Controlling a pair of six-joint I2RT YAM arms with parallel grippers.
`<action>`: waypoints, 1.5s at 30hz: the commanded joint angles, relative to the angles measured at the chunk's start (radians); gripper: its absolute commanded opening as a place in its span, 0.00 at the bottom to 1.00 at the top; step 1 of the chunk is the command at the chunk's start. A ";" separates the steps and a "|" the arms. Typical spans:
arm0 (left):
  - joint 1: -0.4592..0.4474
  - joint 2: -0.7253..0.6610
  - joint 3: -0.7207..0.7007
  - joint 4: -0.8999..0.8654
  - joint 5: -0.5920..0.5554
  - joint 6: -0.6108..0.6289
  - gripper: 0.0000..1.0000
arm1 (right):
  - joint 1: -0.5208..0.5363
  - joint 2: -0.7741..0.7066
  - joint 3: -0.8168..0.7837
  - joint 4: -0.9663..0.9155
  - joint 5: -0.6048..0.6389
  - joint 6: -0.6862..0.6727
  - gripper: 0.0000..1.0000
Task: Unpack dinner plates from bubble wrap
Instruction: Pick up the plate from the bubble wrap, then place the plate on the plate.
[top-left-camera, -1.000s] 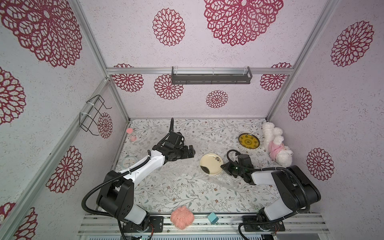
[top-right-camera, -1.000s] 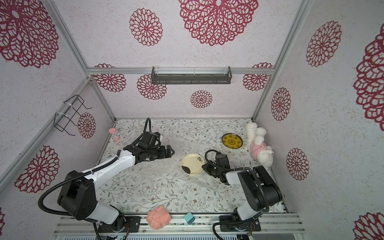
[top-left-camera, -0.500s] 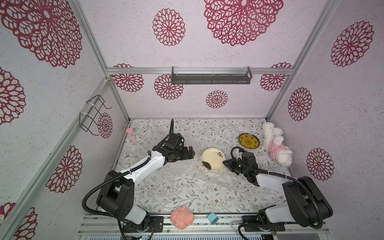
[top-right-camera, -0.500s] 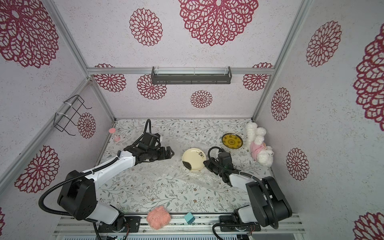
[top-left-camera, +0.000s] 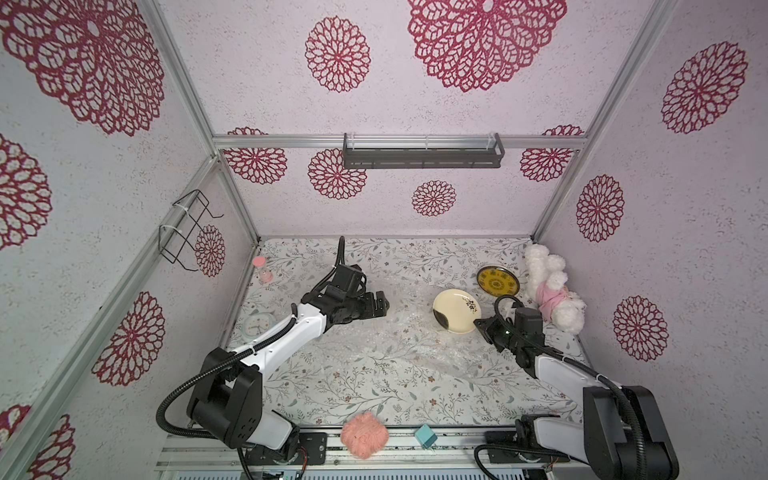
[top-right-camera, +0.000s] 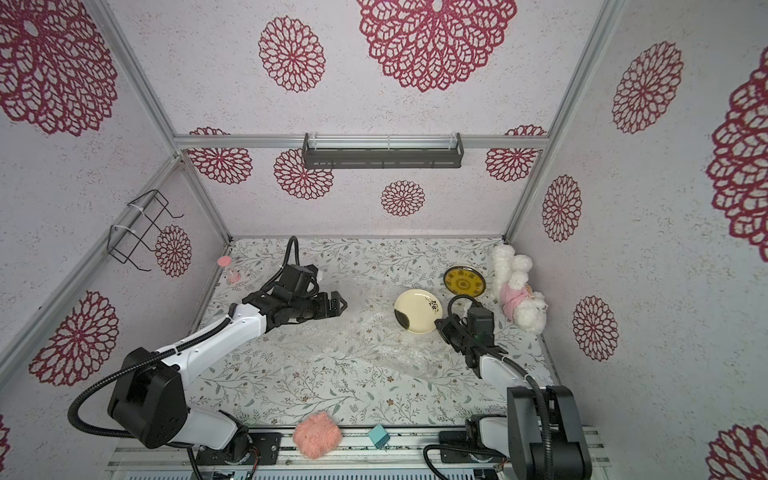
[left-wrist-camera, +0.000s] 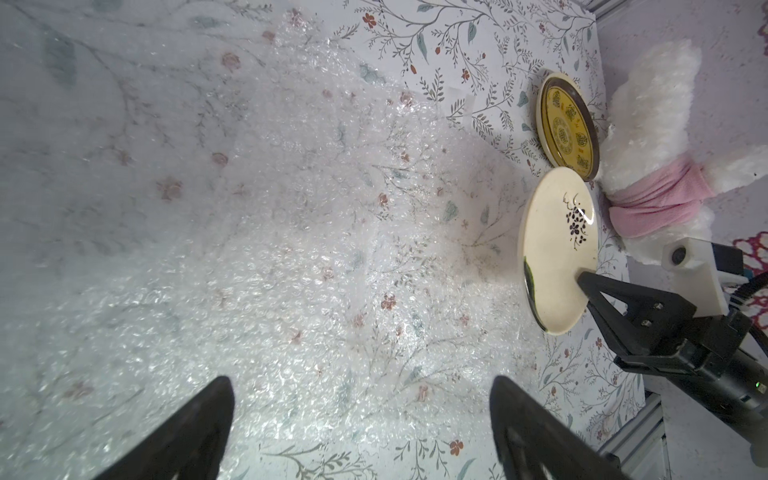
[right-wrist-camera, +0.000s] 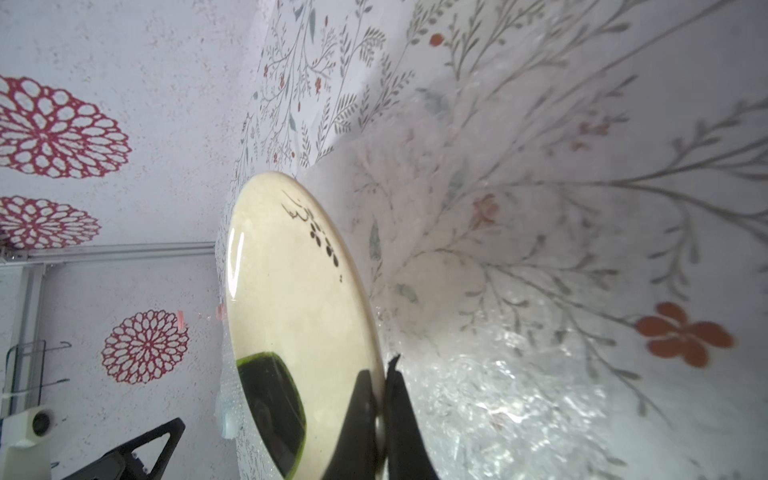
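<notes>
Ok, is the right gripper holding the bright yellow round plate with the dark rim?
No, the right gripper pinches the rim of the pale cream round plate; the yellow plate lies apart.

Cream plate (top-left-camera: 456, 311) with dark floral motif; yellow plate (top-left-camera: 497, 284), dark ornaments and rim.

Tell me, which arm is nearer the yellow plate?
Right. The right arm holds the cream plate beside the yellow plate; the left arm hangs over the bubble wrap.
</notes>
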 joint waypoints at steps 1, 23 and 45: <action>-0.002 -0.015 -0.005 0.003 -0.014 0.011 0.97 | -0.062 -0.006 0.030 -0.031 -0.068 -0.033 0.04; -0.002 -0.044 -0.037 0.018 -0.002 0.008 0.97 | -0.267 0.155 0.224 -0.032 0.026 0.016 0.04; 0.003 -0.045 -0.030 0.005 0.004 0.025 0.97 | -0.260 0.330 0.389 -0.013 0.228 0.082 0.04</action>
